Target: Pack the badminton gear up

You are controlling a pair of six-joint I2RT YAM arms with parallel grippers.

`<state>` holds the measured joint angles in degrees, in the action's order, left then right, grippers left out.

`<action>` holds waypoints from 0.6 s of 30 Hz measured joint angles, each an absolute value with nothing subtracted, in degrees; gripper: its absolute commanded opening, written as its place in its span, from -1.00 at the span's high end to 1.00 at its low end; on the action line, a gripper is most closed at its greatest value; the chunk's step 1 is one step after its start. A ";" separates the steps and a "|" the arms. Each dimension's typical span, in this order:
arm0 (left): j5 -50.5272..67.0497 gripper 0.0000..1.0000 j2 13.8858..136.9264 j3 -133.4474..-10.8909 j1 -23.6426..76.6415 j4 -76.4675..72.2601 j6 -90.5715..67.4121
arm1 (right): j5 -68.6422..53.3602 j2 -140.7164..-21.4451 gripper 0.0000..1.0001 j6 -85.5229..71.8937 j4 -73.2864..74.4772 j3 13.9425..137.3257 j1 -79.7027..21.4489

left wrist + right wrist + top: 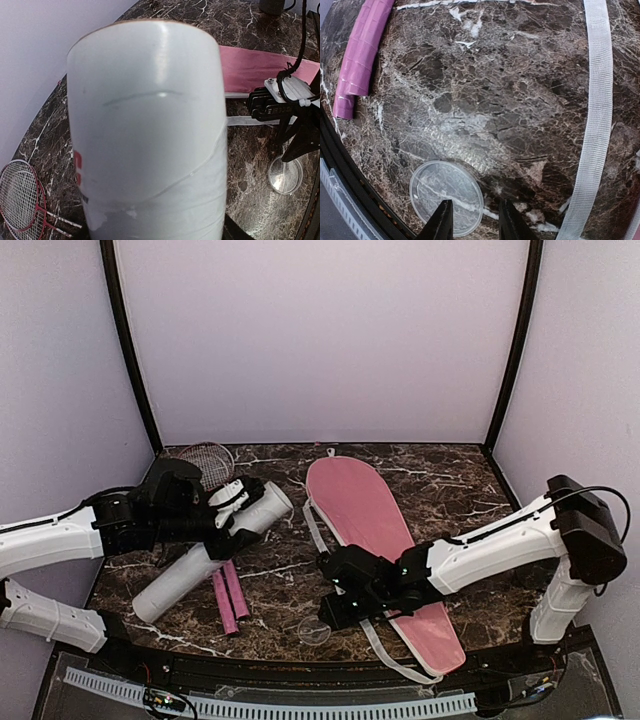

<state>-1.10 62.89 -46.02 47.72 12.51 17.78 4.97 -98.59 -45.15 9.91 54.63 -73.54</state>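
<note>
My left gripper (238, 523) is shut around the long white tube (200, 565), which is held up slanted above the left of the table. The tube (145, 125) fills the left wrist view and hides the fingers. The two red-framed rackets lie behind it, heads (205, 458) at the back left and pink handles (228, 600) beside the tube; the heads also show in the left wrist view (20, 195). The pink racket bag (375, 530) lies flat in the middle. My right gripper (475, 222) is open just above a clear round lid (446, 197). No shuttlecocks are in view.
The bag's white mesh strap (595, 125) runs along the table right of my right gripper. The clear lid (314, 630) sits near the table's front edge, between the handles and the bag. Purple walls close in the back and sides.
</note>
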 measured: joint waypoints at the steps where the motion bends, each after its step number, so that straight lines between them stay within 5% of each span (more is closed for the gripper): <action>1: -1.08 -0.18 63.00 -46.02 47.72 12.49 17.78 | 5.06 -99.31 0.39 -44.91 10.11 55.18 -73.60; 18: -0.64 -0.18 63.55 -46.02 47.72 12.49 17.76 | 5.61 -104.53 0.66 -42.83 12.03 58.63 -74.91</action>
<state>-0.64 63.55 -46.02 47.72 12.49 17.76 5.61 -104.53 -42.83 12.03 58.63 -74.91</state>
